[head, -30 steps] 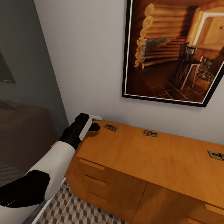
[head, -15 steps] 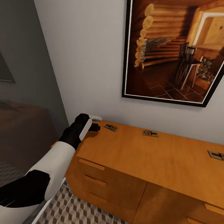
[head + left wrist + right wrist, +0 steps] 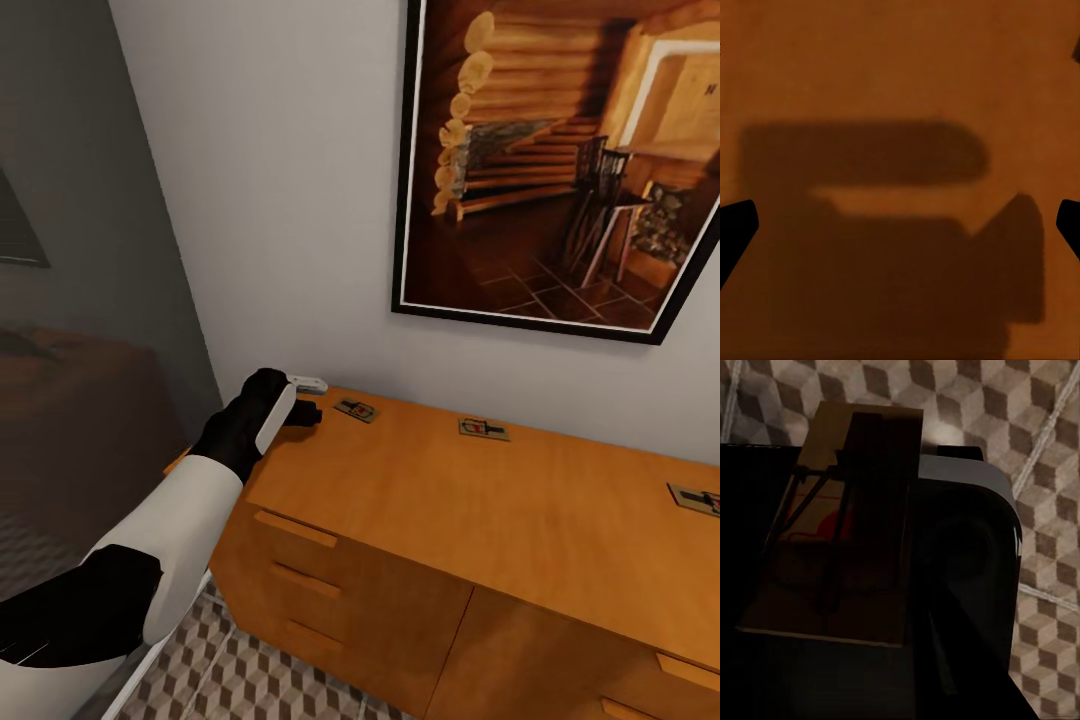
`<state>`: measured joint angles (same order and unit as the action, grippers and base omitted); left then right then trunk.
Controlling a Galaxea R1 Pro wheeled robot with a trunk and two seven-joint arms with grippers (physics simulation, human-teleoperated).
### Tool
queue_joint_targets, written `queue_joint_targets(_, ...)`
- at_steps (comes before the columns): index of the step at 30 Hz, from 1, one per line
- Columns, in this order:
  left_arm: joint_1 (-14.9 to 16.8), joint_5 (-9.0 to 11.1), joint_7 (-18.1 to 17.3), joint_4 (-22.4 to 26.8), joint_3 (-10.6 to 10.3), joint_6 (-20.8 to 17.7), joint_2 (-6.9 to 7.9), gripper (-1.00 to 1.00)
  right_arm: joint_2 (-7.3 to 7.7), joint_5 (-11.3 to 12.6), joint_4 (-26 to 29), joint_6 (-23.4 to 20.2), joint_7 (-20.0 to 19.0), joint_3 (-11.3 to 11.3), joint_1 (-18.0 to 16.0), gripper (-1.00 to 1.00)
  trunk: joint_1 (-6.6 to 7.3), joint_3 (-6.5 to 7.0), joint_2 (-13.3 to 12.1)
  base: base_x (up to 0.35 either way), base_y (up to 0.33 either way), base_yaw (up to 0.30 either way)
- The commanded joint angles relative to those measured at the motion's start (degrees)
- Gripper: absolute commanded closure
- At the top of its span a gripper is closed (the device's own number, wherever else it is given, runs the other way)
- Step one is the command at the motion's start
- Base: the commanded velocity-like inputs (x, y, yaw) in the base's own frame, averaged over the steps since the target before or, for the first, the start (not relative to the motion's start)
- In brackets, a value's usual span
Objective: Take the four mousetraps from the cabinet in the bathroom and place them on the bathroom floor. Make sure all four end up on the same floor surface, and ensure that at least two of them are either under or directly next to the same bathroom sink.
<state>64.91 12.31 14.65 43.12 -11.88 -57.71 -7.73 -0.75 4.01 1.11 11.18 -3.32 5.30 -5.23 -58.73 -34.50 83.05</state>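
Three mousetraps lie on the top of the orange-brown cabinet (image 3: 520,520): one (image 3: 356,409) near the back left corner, one (image 3: 483,428) further right along the wall, and one (image 3: 697,498) at the right edge of the head view. My left gripper (image 3: 305,411) hovers low over the cabinet's back left corner, just left of the nearest trap. In the left wrist view it (image 3: 900,225) is open, with bare wood and its own shadow between the fingertips (image 3: 735,229). My right gripper (image 3: 892,555) is shut on a fourth mousetrap (image 3: 810,547) above the cube-patterned bathroom floor (image 3: 1042,472).
A large framed picture (image 3: 570,170) of a log cabin hangs on the white wall above the cabinet. Drawer fronts with bar handles (image 3: 295,528) face me. Tiled floor (image 3: 230,670) shows below the cabinet. To the left lies a dark grey, glassy panel with a dim brown block-like shape showing in it.
My left gripper has sunk very slightly toward the cabinet top. Nothing else has moved.
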Motion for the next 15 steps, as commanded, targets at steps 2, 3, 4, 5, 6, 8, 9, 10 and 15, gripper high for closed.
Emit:
queue_joint_targets(2, 0.0, 0.6, 0.6, 0.0, -0.2, -0.2, 0.05, -1.0, -0.18, 0.7, -0.1, 0.0, -0.2, 0.4, 0.0, 1.0, 0.0, -0.05, 0.0, 0.0, 0.0, 0.0)
queue_joint_targets(3, 0.0, 0.6, 0.6, 0.0, -0.2, -0.2, 0.03, -1.0, -0.32, 0.7, -0.1, -0.1, -0.1, 0.4, 0.0, 1.0, 0.0, -0.05, 0.0, 0.0, 0.0, 0.0)
queue_joint_targets(4, 0.0, 0.6, 0.6, 0.0, -0.2, -0.2, 0.02, -1.0, -0.41, 0.7, -0.1, -0.2, 0.0, 0.4, 0.0, 1.0, 0.0, -0.05, 0.0, 0.0, 0.0, 0.0)
queue_joint_targets(5, 0.0, 0.6, 0.6, 0.0, -0.2, -0.2, 0.01, -1.0, -0.45, 0.7, 0.0, -0.2, 0.0, 0.4, 0.0, 1.0, 0.0, -0.05, 0.0, 0.0, 0.0, 0.0)
queue_joint_targets(6, 0.0, 0.6, 0.6, 0.0, -0.2, -0.2, 0.01, -1.0, -0.45, 0.7, 0.0, -0.2, 0.0, 0.4, 0.0, 1.0, 0.0, -0.05, 0.0, 0.0, 0.0, 0.0)
queue_joint_targets(8, 0.0, 0.6, 0.6, 0.0, -0.2, -0.2, 0.0, -1.0, -0.34, 0.8, 0.1, -0.3, -0.1, 0.3, 0.0, 1.0, 0.0, -0.05, 0.0, 0.0, 0.0, 0.0)
queue_joint_targets(9, 0.0, 0.6, 0.6, 0.0, -0.2, -0.2, 0.0, -1.0, -0.26, 0.8, 0.1, -0.3, -0.2, 0.3, 0.0, 1.0, 0.0, -0.05, 0.0, 0.0, 0.0, 0.0)
queue_joint_targets(10, 0.0, 0.6, 0.6, 0.0, -0.2, -0.2, 0.0, -1.0, -0.21, 0.8, 0.1, -0.3, -0.2, 0.3, 0.0, 1.0, 0.0, -0.05, 0.0, 0.0, 0.0, 0.0)
queue_joint_targets(15, 0.0, 0.6, 0.6, -0.1, -0.2, -0.2, 0.0, -1.0, -0.21, 0.8, 0.1, -0.2, -0.2, 0.2, 0.0, 1.0, 0.0, -0.05, 0.0, 0.0, 0.0, 0.0)
